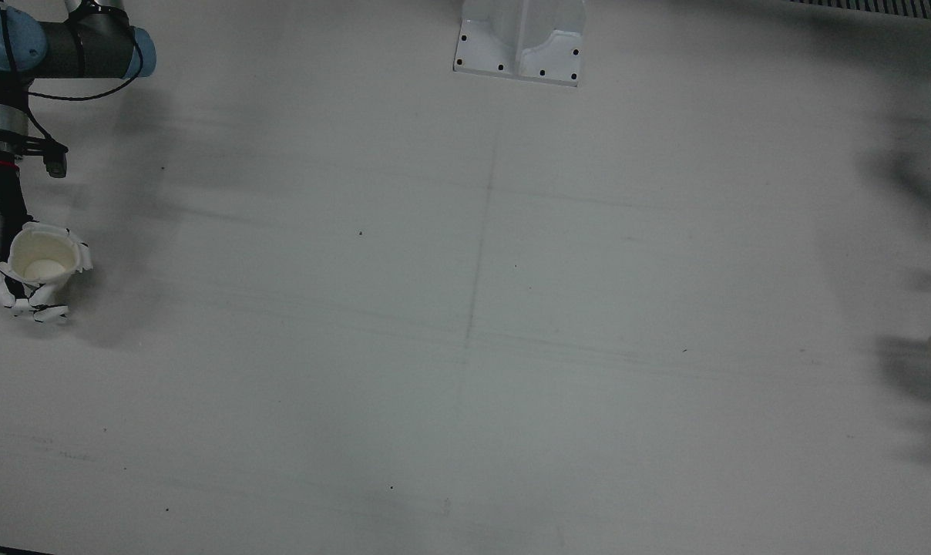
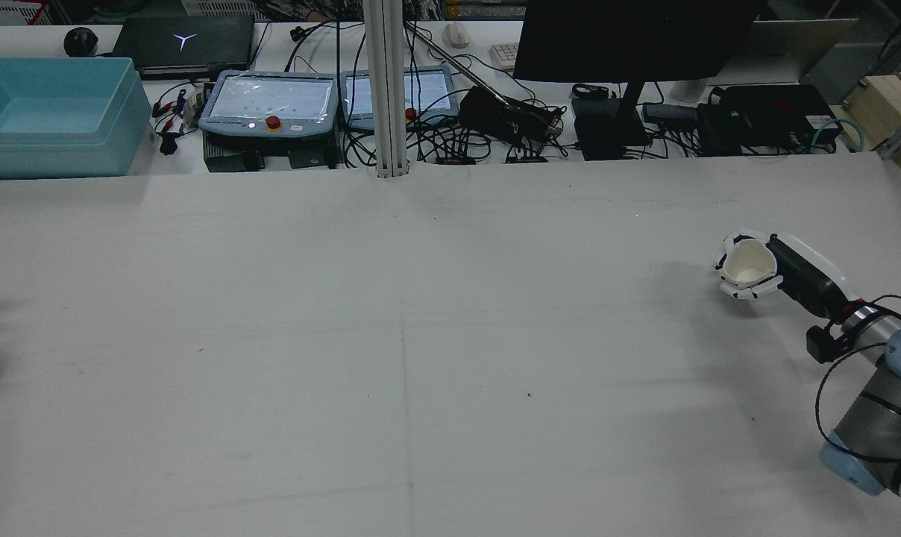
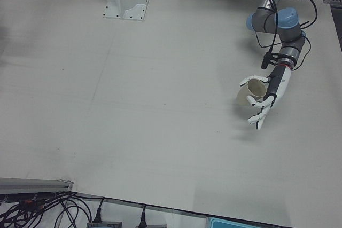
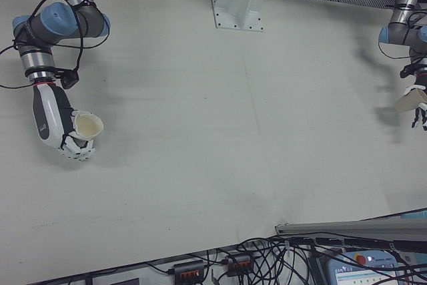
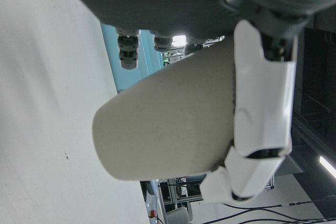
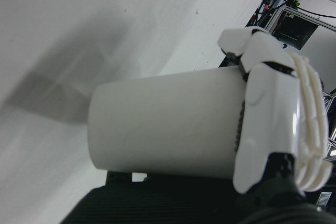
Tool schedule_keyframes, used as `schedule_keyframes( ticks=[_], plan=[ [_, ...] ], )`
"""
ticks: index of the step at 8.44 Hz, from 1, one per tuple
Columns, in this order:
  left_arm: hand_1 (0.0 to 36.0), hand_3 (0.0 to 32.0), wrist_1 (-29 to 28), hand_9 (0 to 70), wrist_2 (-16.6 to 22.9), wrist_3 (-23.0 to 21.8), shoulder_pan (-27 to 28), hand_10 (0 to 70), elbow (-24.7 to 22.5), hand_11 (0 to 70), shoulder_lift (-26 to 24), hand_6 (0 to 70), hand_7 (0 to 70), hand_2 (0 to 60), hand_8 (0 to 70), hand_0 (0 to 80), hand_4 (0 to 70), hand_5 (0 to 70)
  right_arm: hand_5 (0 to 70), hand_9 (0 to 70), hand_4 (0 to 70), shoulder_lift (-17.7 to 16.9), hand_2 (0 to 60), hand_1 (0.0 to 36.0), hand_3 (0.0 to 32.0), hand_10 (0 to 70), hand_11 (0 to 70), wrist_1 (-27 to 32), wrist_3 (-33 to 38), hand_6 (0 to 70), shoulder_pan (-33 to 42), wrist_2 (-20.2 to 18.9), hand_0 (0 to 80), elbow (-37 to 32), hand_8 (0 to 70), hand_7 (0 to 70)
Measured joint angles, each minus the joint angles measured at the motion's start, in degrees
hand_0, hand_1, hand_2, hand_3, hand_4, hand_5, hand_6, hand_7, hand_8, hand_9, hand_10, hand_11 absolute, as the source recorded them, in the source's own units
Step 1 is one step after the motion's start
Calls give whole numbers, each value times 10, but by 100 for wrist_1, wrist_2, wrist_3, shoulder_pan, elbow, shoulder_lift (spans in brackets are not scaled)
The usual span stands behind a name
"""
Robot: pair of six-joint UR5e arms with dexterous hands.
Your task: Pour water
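Paper-white cups sat clamped in both hands: my right hand (image 1: pixel 26 281) held a cup (image 1: pixel 42 258) at the front view's left edge, my left hand (image 3: pixel 264 97) another cup (image 3: pixel 252 92) in the left-front view's right half. Well apart; I judged that tilting early would spill on the table (image 1: pixel 465 308).

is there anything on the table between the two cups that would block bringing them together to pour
Nothing visible does. The right hand holds one cup at one side of the table, the left hand holds the other cup at the far side, and the surface between them is bare.
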Motion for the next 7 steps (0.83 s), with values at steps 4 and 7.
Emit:
schedule_keyframes(
  ticks=[4, 7],
  plan=[
    [360, 0, 1137, 36, 74, 33, 80, 74, -1202, 148, -79, 138, 242, 600, 47, 800, 343, 700, 700, 516, 228, -22, 600, 360, 0, 373, 561, -1607, 211, 479, 478, -32, 800, 2109, 398, 619],
    [360, 0, 3551, 33, 151, -394, 698, 66, -2190, 140, -1461, 130, 228, 600, 49, 800, 324, 700, 700, 553, 308, 804, 600, 360, 0, 378, 570, -2853, 775, 548, 1685, -319, 800, 3127, 422, 700]
  ],
)
